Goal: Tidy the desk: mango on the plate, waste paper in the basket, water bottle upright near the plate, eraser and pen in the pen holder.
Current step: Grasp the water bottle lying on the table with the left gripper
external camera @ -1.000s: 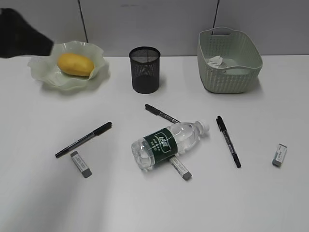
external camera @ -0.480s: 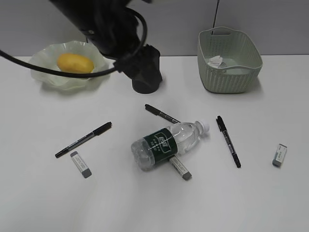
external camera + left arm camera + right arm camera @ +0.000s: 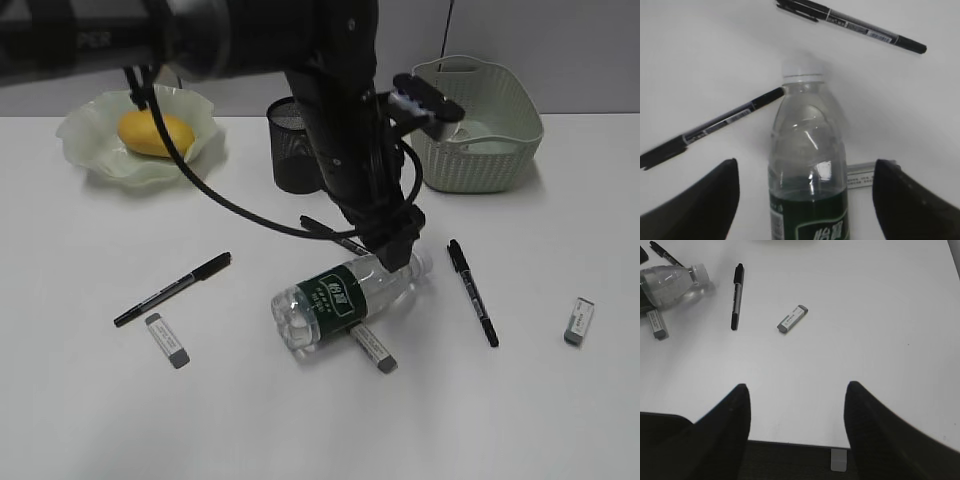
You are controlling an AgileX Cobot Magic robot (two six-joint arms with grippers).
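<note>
**Left arm lining up on fallen bottle**

Across the white bench (image 3: 80, 420), the left gripper (image 3: 805, 200) is hanging over the water bottle (image 3: 345, 298), jaws spread wide and gripping nothing, apparently to straddle the bottle lying on its side. The right gripper (image 3: 796, 412) is waiting open, empty.

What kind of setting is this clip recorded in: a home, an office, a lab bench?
Most likely an office-style desk staged for a tidying test: a plain white tabletop against grey partition panels, with a black wire-mesh pen cup, black marker pens and small grey-and-white erasers scattered on it.
</note>
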